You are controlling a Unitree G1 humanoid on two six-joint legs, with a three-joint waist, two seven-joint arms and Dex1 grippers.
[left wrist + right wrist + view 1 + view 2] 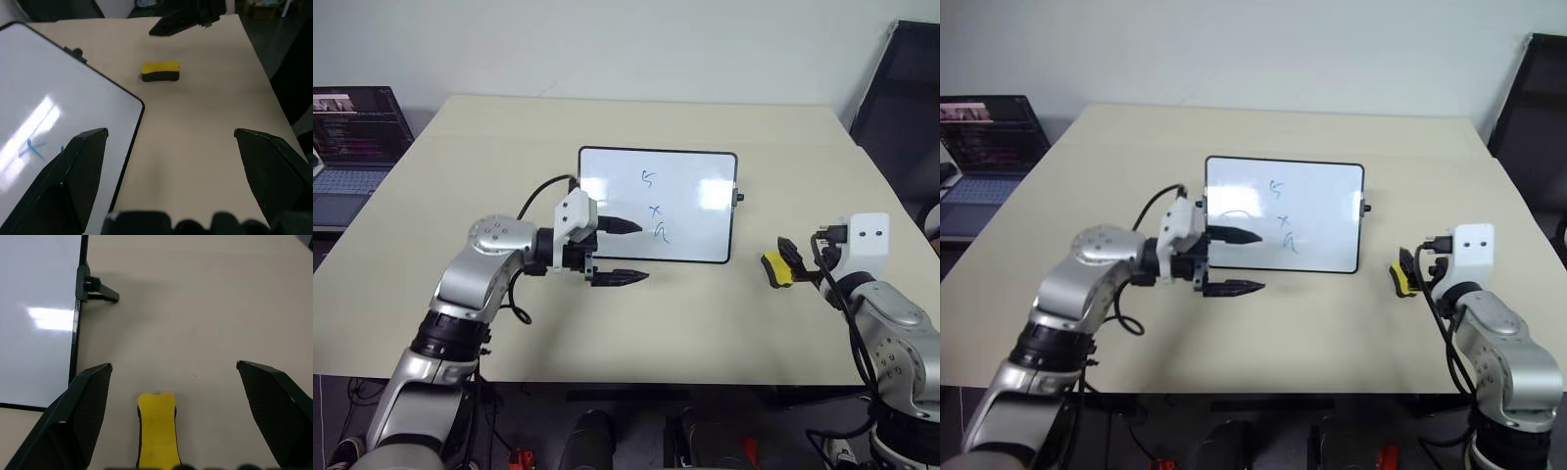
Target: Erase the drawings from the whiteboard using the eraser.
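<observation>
The whiteboard (690,211) stands mid-table, black-framed, with the drawings (655,210) in thin blue: a "5", an "x" and an "a". My left gripper (631,252) hovers at the board's left front corner, pointing right, jaws wide open and empty; its upper finger lies over the board just left of the "a". The yellow eraser (773,268), dark underneath, lies on the table right of the board. My right gripper (173,367) is open close to it. The eraser (156,431) is not yet between the fingers (83,406), apart from both.
An open laptop (352,137) sits off the table's left side. A black chair (901,88) stands at the far right. The board's side knob (93,285) sticks out toward the eraser. Bare tabletop (724,323) surrounds the board.
</observation>
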